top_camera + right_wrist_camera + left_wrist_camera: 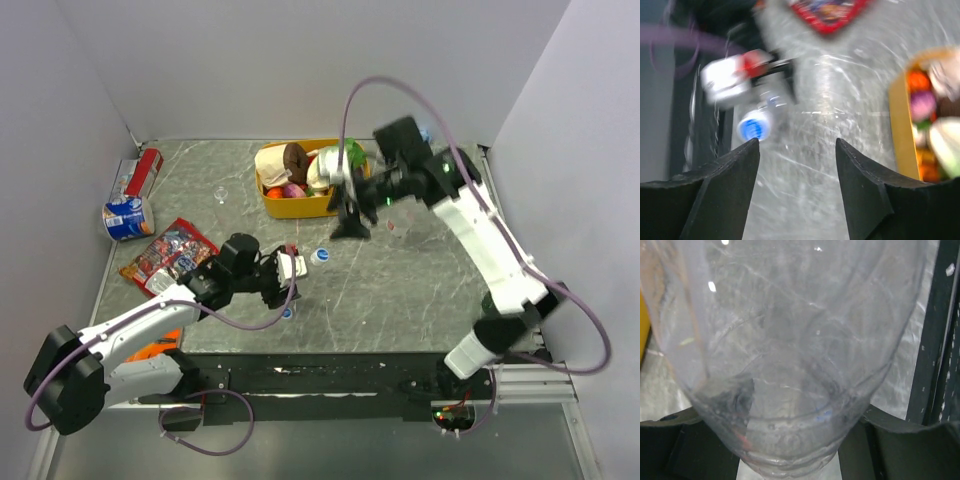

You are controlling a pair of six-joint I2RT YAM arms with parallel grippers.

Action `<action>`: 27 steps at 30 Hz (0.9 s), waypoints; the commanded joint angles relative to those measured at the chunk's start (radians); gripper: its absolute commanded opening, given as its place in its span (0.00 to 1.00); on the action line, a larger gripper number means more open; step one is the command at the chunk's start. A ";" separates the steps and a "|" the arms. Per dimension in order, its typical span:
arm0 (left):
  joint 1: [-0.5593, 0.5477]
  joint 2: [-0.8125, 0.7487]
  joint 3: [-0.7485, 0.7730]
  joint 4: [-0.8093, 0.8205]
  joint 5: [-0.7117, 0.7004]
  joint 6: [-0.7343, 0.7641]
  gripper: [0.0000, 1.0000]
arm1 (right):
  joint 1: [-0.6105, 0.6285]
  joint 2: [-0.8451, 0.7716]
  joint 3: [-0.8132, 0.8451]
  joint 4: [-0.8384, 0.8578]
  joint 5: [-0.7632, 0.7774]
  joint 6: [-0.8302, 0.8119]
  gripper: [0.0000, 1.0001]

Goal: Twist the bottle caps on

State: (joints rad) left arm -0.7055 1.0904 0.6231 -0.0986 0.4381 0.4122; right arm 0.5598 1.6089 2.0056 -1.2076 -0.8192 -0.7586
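Marbled table point(400, 290) bears a yellow tub point(290, 207). Near it, the right gripper point(797, 144) hangs with jaws apart, empty. The left gripper point(283, 272) clamps a clear bottle point(790, 365), a blue cap point(320, 256) just beside it.

Your left arm point(130, 335) stretched low from 7 o'clock toward centre, left gripper point(283, 272) pointing to 3 o'clock, jaws pressed on a clear bottle point(790, 340), your right arm point(490, 250) arched up from 5 o'clock, right gripper point(350, 222) hanging toward 8 o'clock, jaws apart.
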 commanded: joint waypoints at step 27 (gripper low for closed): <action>0.028 0.071 0.230 -0.276 0.192 0.373 0.01 | 0.279 -0.234 -0.381 0.043 0.138 -0.722 0.42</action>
State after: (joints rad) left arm -0.6811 1.1614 0.8104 -0.3836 0.5831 0.7635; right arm 0.8333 1.3651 1.5951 -1.1835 -0.6708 -1.5032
